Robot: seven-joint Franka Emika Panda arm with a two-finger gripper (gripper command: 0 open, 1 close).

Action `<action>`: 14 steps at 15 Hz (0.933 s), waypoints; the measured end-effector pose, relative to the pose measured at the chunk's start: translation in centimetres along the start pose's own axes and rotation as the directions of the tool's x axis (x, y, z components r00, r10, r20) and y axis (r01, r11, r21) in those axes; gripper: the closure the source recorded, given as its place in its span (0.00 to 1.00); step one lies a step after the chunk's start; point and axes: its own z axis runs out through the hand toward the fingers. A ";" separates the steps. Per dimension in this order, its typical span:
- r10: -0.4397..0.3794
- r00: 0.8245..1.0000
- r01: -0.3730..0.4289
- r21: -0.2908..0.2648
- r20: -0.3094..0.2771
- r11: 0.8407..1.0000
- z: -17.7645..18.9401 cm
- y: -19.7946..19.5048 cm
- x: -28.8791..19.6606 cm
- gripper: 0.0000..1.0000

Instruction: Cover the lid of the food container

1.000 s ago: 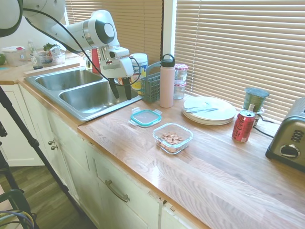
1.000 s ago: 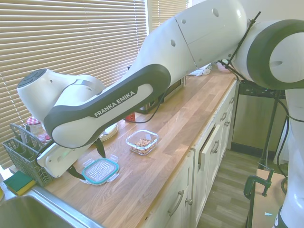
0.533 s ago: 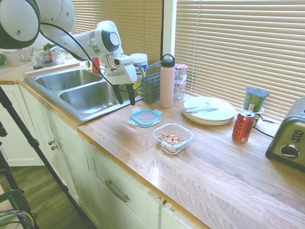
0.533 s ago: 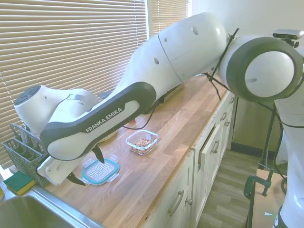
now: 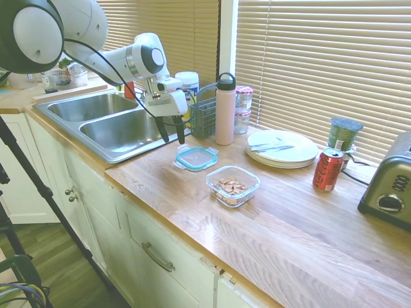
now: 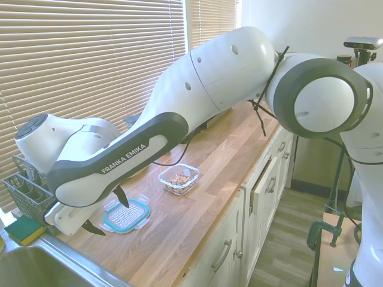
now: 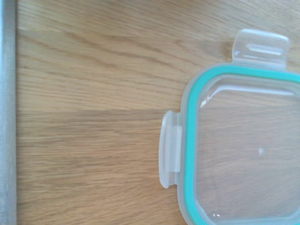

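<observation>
First exterior view shows the gripper (image 5: 171, 131) hanging above the counter (image 5: 302, 237) at its sink-side end, fingers pointing down, spread apart and holding nothing. It sits just short of the lid (image 5: 196, 158), between that and the steel sink (image 5: 109, 125), and is not touching either. The lid lies flat on the wood near the counter's sink end, teal rim showing, side tabs folded out. In the wrist view the lid (image 7: 239, 150) fills one side of the frame with one tab (image 7: 169, 149) clear against bare wood, which suggests the gripper is off to one side of it, not centred over it.

Just beside the lid, further along the counter from the sink, stands the food container (image 5: 233, 185), open-topped with brown nuts inside. Behind them, toward the window, are a pink bottle (image 5: 225, 109), a grey utensil caddy (image 5: 203, 115), a stack of white plates (image 5: 282, 147) and a red soda can (image 5: 327, 169).

By my reading, nothing of the task is done yet: the lid is ungrasped and the container uncovered. Left to do: centre over the lid, pick it up, carry it over the container and seat it squarely.
</observation>
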 end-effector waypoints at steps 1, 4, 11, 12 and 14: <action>-0.001 1.000 0.001 -0.003 0.001 1.000 0.2 -0.1 -0.1 0.00; 0.000 1.000 0.000 -0.008 0.002 1.000 0.7 -0.3 0.0 0.00; 0.026 1.000 -0.026 -0.016 -0.002 1.000 2.2 -1.5 1.8 0.00; 0.027 1.000 -0.027 -0.018 -0.002 0.999 2.3 -1.6 1.9 0.00; 0.031 1.000 -0.031 -0.024 -0.002 0.999 2.7 -1.9 2.2 0.00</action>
